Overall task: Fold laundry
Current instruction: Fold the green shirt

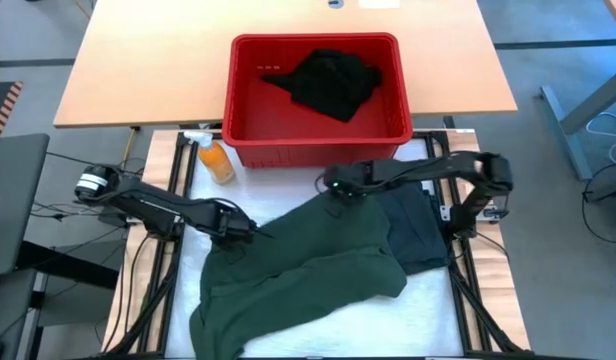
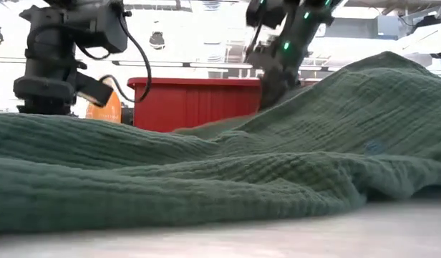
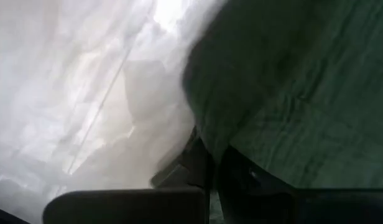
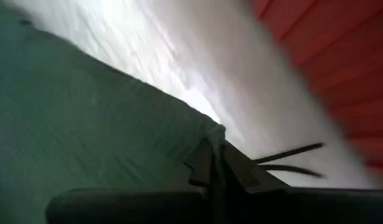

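A dark green garment (image 1: 308, 270) lies rumpled across the white table top, its near part flat on the table (image 2: 206, 179). My left gripper (image 1: 238, 230) is shut on its left edge. My right gripper (image 1: 338, 192) is shut on its far corner, close to the red basket (image 1: 318, 140). A darker garment (image 1: 420, 232) lies partly under the green one at the right. A black garment (image 1: 333, 80) rests inside the basket. My left gripper pinches the green garment's left edge (image 3: 204, 134) between its two fingers, coming from above and pointing down. One layer or several, I cannot tell. The cloth hangs slack from the fingers down to the table. My right gripper pinches the green garment's far corner (image 4: 211, 134) between its two fingers, slanting down from the table's right. The cloth rises to a peak at the fingers (image 2: 272, 97) and slopes down from there onto the table.
The red basket stands at the table's far side, just behind my right gripper. An orange bottle (image 1: 216, 160) stands to the left of the basket. Bare white table (image 1: 428, 300) shows at the near right. Table frame rails run along both sides.
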